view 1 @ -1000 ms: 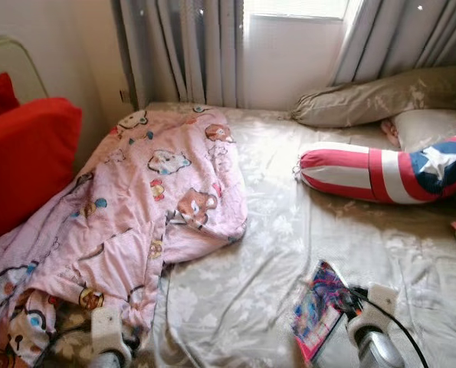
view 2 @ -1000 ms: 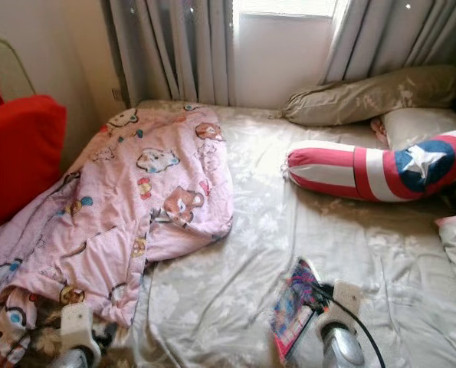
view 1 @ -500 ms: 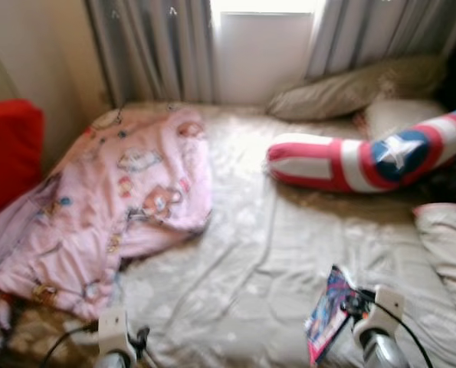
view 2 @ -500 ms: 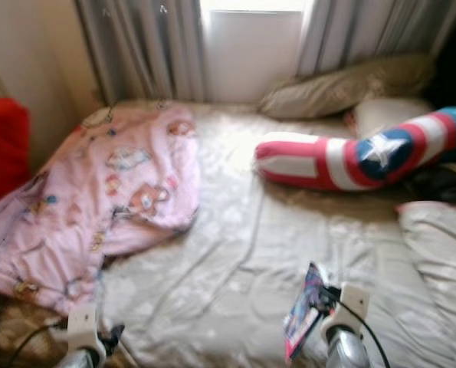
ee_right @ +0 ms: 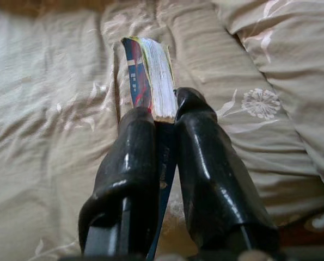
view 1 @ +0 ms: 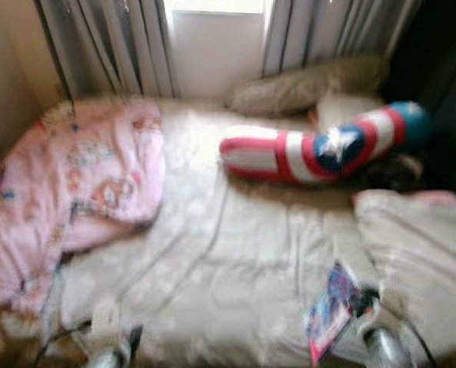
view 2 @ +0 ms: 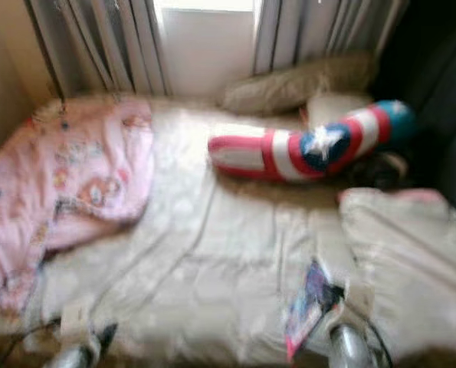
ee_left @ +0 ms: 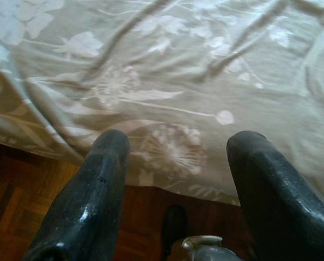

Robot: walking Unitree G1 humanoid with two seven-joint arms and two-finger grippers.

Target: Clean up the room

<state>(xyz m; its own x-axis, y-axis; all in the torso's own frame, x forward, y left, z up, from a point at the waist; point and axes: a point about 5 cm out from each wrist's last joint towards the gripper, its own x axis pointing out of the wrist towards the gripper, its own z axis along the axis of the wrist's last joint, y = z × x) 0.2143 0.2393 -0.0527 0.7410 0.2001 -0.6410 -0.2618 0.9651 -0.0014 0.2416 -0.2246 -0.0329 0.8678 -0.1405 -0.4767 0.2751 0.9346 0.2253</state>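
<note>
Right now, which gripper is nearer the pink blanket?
Left. The left gripper hangs open over the bed's near edge, just below the pink blanket; the right gripper, holding the book, is across the bed.

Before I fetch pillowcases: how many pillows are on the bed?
4: a beige pillow by the curtains, a pale one beside it, the striped star bolster mid-bed, and a large one at the right. Blur may hide more.
</note>
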